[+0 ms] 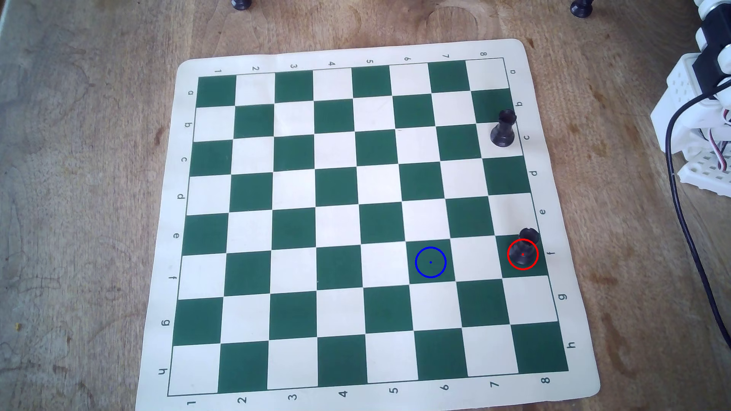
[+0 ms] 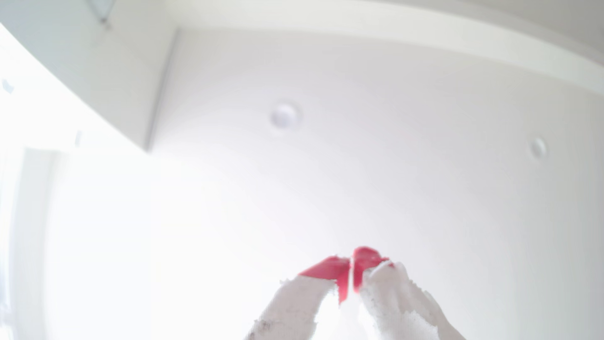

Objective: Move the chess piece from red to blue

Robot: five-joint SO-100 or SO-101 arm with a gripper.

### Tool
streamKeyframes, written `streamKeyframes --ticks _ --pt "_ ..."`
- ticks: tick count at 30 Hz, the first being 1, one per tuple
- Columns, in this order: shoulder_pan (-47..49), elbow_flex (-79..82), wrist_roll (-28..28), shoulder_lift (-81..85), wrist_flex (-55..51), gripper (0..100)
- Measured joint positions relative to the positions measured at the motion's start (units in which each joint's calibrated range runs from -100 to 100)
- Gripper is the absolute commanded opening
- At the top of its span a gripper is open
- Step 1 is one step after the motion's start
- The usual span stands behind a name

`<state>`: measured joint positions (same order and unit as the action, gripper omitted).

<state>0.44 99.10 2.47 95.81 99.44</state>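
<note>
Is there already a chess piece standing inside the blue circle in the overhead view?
No, the blue circle encloses only bare green square, while the chess piece stands in the red circle.

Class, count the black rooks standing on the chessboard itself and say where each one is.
2. One rook stands near the board's right edge by row c; the other stands inside the red circle by row f. Two dark pieces at the top edge are off the board.
</note>
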Motion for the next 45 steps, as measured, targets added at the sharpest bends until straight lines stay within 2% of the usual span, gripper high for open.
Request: streamKeyframes --ticks 1,2,6,11,19,21,23,27,32,34,37,38,42,45 --pt "0.00 0.00 0.00 0.00 0.00 9" --pt "0.00 0.00 0.00 0.00 0.00 17" --pt "0.44 0.00 0.00 0.00 -0.40 23" --pt "0.44 0.00 0.00 0.00 -4.54 38" --pt "0.44 0.00 -0.78 0.00 -7.41 36" --pt "0.44 0.00 -4.20 0.00 -4.14 36" --pt "0.44 0.00 -5.42 0.00 -2.55 40" --pt "0.44 0.00 -5.47 0.00 -2.95 56" --pt "0.44 0.00 -2.30 0.00 -15.06 57" --pt "0.44 0.00 -0.24 0.00 -24.86 57" --pt "0.44 0.00 1.03 -0.17 -32.51 58" --pt "-0.15 0.00 1.42 -1.51 -38.57 59" --pt "-3.76 -3.80 2.00 -7.96 -47.41 60" --pt "-7.74 -11.03 2.25 -16.51 -60.16 59"
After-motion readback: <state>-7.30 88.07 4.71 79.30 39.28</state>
